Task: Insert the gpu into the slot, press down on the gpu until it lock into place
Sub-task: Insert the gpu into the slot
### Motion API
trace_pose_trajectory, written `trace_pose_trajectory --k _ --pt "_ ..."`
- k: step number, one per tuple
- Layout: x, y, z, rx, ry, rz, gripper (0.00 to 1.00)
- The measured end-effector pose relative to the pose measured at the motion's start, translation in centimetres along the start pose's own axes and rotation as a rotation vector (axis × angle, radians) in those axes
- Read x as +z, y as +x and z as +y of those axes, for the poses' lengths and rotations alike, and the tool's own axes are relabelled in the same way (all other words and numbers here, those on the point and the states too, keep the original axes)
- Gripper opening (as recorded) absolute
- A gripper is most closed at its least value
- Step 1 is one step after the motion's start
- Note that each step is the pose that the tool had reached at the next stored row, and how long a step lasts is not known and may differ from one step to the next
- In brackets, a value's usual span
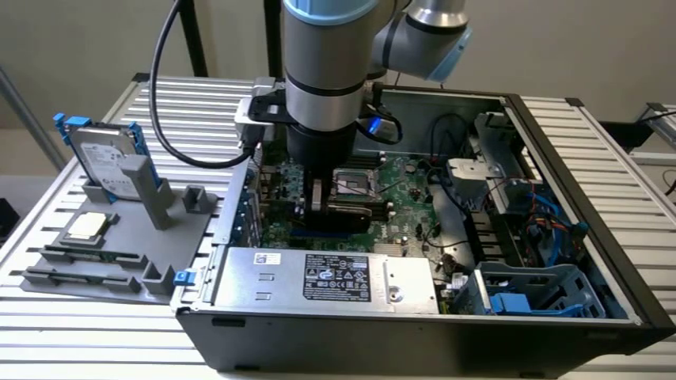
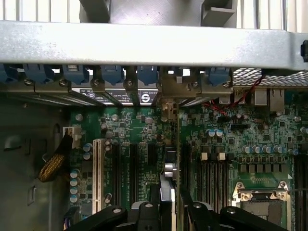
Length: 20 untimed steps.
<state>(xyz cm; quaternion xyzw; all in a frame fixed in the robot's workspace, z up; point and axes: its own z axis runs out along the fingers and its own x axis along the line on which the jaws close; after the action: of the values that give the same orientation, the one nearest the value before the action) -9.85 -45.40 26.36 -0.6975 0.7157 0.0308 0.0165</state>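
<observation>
motherboard (image 2: 139,130): matt green circuit board, studded with small shiny metal capacitors.
gpu (image 2: 169,187): thin dark card seen edge-on, satin metal bracket at its end.
power supply (image 1: 328,277): brushed silver sheet metal, paper label.
computer case (image 1: 444,340): matt black painted metal.
fixture tray (image 1: 116,237): dull grey plastic, left of frame.
table (image 1: 634,206): ribbed aluminium, soft sheen.

Gpu (image 2: 169,187) upright on motherboard (image 2: 130,125), between fingers (image 2: 144,216).

Power supply box (image 1: 328,277): black rating label and small white sticker, print too small to read. Hard drive (image 1: 103,156): white label, unreadable. Black stickers on card brackets (image 2: 120,96): round marks, text illegible.
</observation>
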Motion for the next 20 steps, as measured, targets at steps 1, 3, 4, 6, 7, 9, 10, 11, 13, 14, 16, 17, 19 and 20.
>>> trace_pose_trajectory --k 1,3,4,6,7,9,10,11,13,14,16,17,19,20 --pt "0.01 -0.03 0.0 0.0 0.0002 0.0001 0.26" --pt "0.04 -0.07 0.02 0.0 0.0004 0.0003 0.26" --pt "0.04 -0.07 0.04 0.0 0.0003 0.0008 0.26" --pt "0.07 -0.07 0.09 0.0 0.0004 0.0014 0.26" --pt "0.09 -0.07 0.13 0.0 0.0004 0.0017 0.26" --pt "0.16 -0.07 0.15 0.0 0.0005 0.0022 0.26" --pt "0.2 -0.06 0.15 0.0 0.0005 0.0022 0.26" --pt "0.24 -0.06 0.15 0.0 0.0006 0.0022 0.26" --pt "0.33 -0.06 0.16 -0.001 0.0006 0.0023 0.26" --pt "0.36 -0.05 0.16 -0.001 0.0005 0.0024 0.26" --pt "0.43 -0.05 0.16 -0.002 0.0005 0.0024 0.26" --pt "0.47 -0.04 0.16 -0.002 0.0004 0.0024 0.26" --pt "0.54 -0.04 0.15 -0.004 0.0002 0.0025 0.26" --pt "0.58 -0.04 0.16 -0.005 0.0001 0.0025 0.26"
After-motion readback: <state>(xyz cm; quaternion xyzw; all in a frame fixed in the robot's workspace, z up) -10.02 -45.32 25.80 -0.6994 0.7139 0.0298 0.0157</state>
